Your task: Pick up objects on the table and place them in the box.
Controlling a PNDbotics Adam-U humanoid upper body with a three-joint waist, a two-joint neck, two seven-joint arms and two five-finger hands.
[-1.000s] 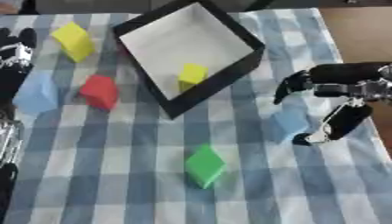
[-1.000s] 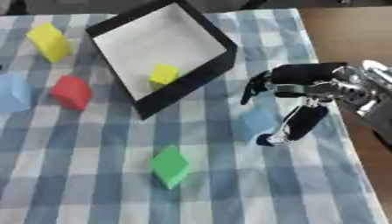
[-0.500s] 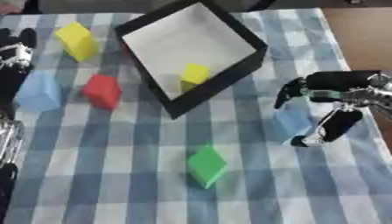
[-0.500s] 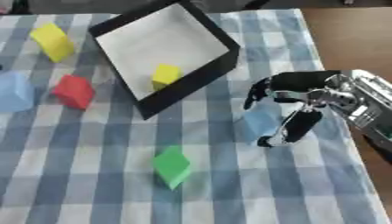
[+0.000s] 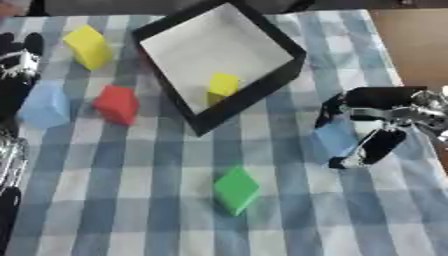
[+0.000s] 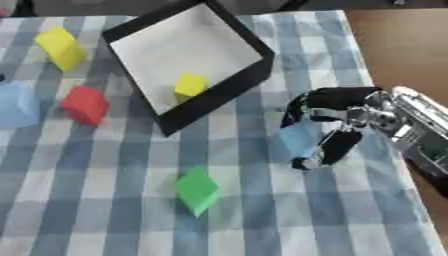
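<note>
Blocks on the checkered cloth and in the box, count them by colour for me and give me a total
Yellow: 2, one on the cloth, one in the box
Light blue: 2, one at the left, one at the right robot hand
Red: 1
Green: 1
Total: 6 blocks

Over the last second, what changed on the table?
The right hand closed in around the pale blue block near the cloth's right edge; fingers and thumb now bracket it, though the block hasn't visibly lifted. Unchanged: yellow cube in the black-walled box, green block, red block, and left hand idle at left.
</note>
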